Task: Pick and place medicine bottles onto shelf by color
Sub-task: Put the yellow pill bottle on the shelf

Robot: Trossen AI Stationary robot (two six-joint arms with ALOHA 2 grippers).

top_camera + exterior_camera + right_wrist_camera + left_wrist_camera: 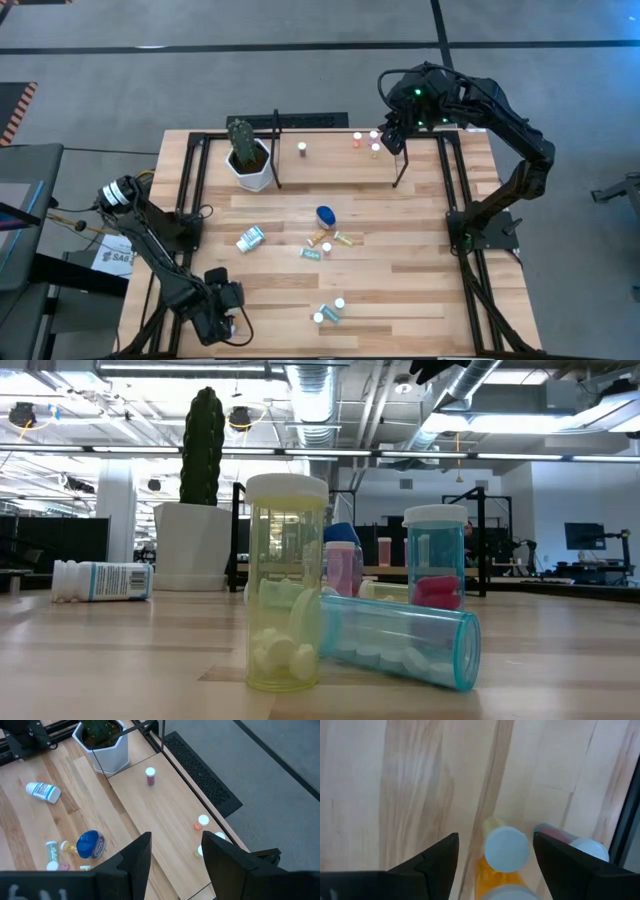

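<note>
Plastic, light and stiff, the amber bottle (506,849) stands upright on the wood just beside a pink-filled bottle (560,834). It sits in the gap of my left gripper (228,318) at the table's near left, fingers spread and touching nothing. I would pinch the smooth, slippery body just below the white cap. My right gripper (392,140) hangs spread and empty over the shelf (330,160) at the far right.
</note>
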